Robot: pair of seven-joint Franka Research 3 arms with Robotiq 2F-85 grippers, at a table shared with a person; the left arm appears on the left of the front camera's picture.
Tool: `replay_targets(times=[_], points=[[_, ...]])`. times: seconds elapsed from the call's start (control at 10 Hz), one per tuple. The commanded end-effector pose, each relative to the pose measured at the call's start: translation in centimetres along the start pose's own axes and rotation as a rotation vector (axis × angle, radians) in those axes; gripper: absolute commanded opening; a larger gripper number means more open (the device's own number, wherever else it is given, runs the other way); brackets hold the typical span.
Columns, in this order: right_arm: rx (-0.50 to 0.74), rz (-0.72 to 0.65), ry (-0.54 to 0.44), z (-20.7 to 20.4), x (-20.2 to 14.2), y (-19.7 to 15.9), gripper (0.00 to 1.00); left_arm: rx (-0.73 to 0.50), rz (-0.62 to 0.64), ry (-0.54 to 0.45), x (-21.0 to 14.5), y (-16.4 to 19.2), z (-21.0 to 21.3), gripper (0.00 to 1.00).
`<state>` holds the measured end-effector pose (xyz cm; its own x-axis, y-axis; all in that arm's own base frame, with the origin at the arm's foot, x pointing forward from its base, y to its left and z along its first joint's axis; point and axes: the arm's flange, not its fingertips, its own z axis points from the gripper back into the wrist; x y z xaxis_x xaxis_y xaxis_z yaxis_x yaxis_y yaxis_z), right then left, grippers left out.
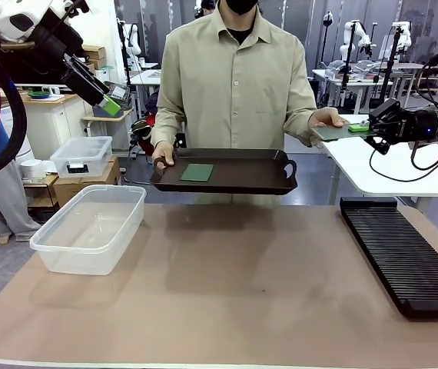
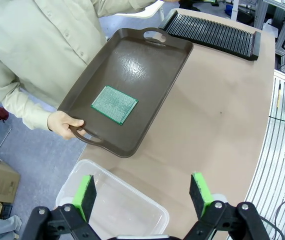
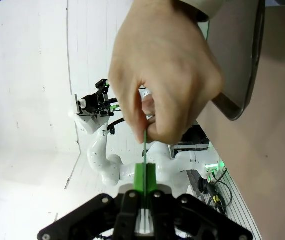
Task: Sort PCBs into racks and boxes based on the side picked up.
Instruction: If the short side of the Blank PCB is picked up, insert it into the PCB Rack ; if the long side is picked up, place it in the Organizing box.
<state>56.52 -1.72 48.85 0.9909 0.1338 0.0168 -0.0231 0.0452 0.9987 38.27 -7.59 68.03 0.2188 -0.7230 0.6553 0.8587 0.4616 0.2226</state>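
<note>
1. While the person holds the dark brown tray (image 1: 250, 164) out over the far edge of the table (image 1: 227, 292), I can see one PCB (image 1: 197, 172) lying flat on its floor. It lies nearer the handle gripped by the person's tray hand (image 2: 62, 123).
2. The person's other hand (image 1: 326, 118) pinches a second PCB (image 1: 336, 132) by one end. That hand holds it out level, clear of the tray's far handle.
3. My right gripper (image 1: 369, 127) is clamped on the opposite end of that board. From its wrist camera, the green pads are pressed together with the board's thin edge rising between them up to the person's fingertips.
4. My left gripper (image 2: 145, 189) hangs high on the left side with its jaws spread wide and nothing between them. It looks down on the clear tub (image 2: 127, 210) and the tray.
5. On the table, the tub sits at the left and the black slotted rack (image 1: 403, 254) runs along the right edge, well apart from it.
</note>
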Motion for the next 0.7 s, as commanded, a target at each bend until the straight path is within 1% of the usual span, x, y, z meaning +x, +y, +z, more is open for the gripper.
replay_targets(times=[0.0,0.6], points=[[0.001,-0.002,0.001,-0.06,-0.03,-0.07,0.0,0.005,0.001,0.009,-0.09,0.02,-0.06,1.0],[0.001,-0.002,0.001,-0.06,-0.03,-0.07,0.0,0.005,0.001,0.009,-0.09,0.02,-0.06,1.0]])
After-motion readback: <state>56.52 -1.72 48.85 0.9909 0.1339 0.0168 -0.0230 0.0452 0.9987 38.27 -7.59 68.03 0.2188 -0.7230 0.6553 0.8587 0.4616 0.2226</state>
